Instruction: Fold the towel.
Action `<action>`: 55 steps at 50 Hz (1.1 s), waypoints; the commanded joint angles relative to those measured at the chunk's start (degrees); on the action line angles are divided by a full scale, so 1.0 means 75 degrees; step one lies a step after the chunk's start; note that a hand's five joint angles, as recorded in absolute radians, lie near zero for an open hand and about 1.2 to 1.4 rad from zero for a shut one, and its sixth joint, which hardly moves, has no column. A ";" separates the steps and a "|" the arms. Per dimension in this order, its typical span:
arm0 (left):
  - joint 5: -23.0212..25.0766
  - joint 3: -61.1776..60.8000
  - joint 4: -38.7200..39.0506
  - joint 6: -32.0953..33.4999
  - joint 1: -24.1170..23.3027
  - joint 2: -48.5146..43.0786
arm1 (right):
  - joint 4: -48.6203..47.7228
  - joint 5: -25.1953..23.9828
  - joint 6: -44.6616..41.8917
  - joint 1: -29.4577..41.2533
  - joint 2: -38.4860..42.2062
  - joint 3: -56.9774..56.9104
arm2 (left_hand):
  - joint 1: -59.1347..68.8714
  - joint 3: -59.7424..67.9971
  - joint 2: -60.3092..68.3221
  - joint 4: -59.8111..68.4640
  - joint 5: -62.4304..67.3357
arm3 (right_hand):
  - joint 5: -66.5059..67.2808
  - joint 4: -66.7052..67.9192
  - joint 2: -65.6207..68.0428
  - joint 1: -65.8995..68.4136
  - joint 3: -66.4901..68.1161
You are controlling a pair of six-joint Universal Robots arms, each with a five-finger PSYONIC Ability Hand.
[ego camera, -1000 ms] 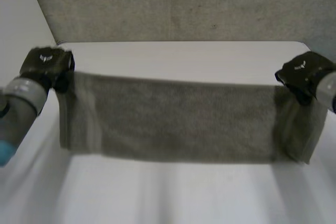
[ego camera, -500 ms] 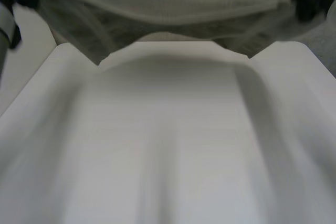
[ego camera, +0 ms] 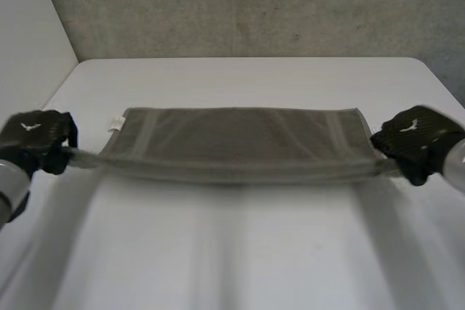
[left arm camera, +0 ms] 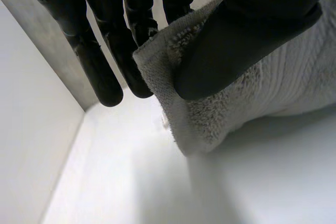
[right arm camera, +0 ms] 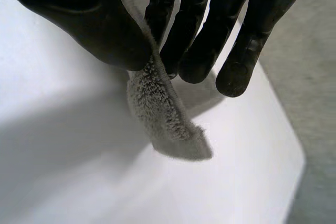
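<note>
A grey-green towel [ego camera: 236,139] is stretched flat across the middle of the white table [ego camera: 240,252], its far edge lying down and its near edge held taut well above the surface. My left hand [ego camera: 36,139] pinches the towel's near left corner [left arm camera: 181,93] between thumb and fingers. My right hand [ego camera: 414,139] pinches the near right corner [right arm camera: 163,114] the same way. A small white tag [ego camera: 115,123] sticks out at the towel's far left corner.
A grey textured wall [ego camera: 254,5] stands behind the table's far edge. A pale wall [ego camera: 29,34] runs along the left side. Bare table surface lies in front of the towel and beyond it.
Both hands swung the towel up high, then brought it down toward me. It now lies stretched over the table instead of hanging as a curtain.
</note>
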 commanded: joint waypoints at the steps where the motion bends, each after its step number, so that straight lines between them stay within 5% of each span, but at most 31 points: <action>1: 0.0870 -0.0166 -0.0346 0.0048 0.0459 0.1353 | 0.0734 -0.0097 -0.0089 -0.0180 -0.0950 -0.0441 | 0.1559 0.1365 0.1360 0.1357 0.1413 | 0.0258 0.0447 0.0539 0.0466 0.0404; 6: 0.0859 -0.0050 -0.0253 0.0049 0.0354 0.0946 | 0.0664 -0.0167 -0.0054 -0.0191 -0.0586 -0.0570 | 0.1559 0.1365 0.1360 0.1357 0.1413 | 0.0258 0.0447 0.0539 0.0466 0.0404; 10: 0.0800 0.0361 -0.0100 0.0048 0.0143 -0.0076 | 0.0501 -0.0121 -0.0019 -0.0016 0.0757 -0.1141 | 0.1559 0.1365 0.1360 0.1357 0.1413 | 0.0258 0.0447 0.0539 0.0466 0.0404; 20: -0.0639 0.3181 0.0017 0.0025 -0.1040 -0.3237 | -0.0320 0.0395 0.0298 0.0430 0.2906 -0.3019 | 0.1559 0.1365 0.1360 0.1357 0.1413 | 0.0258 0.0447 0.0539 0.0466 0.0404; 37: -0.1813 0.6830 0.0029 0.0025 -0.1803 -0.5713 | -0.2780 0.1098 0.0614 0.0875 0.5295 -0.5490 | 0.1559 0.1365 0.1360 0.1357 0.1413 | 0.0258 0.0447 0.0539 0.0466 0.0404; 38: -0.1801 0.7015 0.0029 0.0037 -0.1861 -0.5863 | -0.2909 0.1087 0.0614 0.0910 0.5459 -0.5642 | 0.1559 0.1365 0.1360 0.1357 0.1413 | -0.2621 -0.2432 -0.2339 -0.2412 -0.2475; 39: -0.1801 0.7168 0.0029 0.0048 -0.1908 -0.6016 | -0.2910 0.1086 0.0614 0.0910 0.5461 -0.5644 | -0.2191 -0.2384 -0.2390 -0.2393 -0.2336 | -0.2650 -0.2461 -0.2368 -0.2441 -0.2504; 40: -0.1801 0.7170 0.0029 0.0048 -0.1908 -0.6017 | -0.3026 0.1110 0.0614 0.0968 0.5611 -0.5783 | -0.2228 -0.2422 -0.2427 -0.2430 -0.2374 | -0.7046 -0.6857 -0.6765 -0.6838 -0.6900; 41: -0.1848 0.7251 0.0029 0.0072 -0.1966 -0.6110 | -0.3120 0.1145 0.0626 0.1027 0.5741 -0.5900 | -0.5737 -0.5930 -0.5936 -0.5939 -0.5882 | -0.9076 -0.8887 -0.8794 -0.8867 -0.8929; 42: -0.1871 0.7287 0.0029 0.0083 -0.2036 -0.6192 | -0.3121 0.1145 0.0626 0.1027 0.5742 -0.5902 | -0.7615 -0.7808 -0.7814 -0.7817 -0.7760 | -0.9076 -0.8887 -0.8794 -0.8867 -0.8929; 55: -0.2000 0.6352 -0.0100 0.0037 -0.2084 -0.5691 | -0.3168 0.1286 0.1423 0.1168 0.5074 -0.5011 | -0.7775 -0.7968 -0.7974 -0.7977 -0.7920 | -0.9076 -0.8887 -0.8794 -0.8867 -0.8929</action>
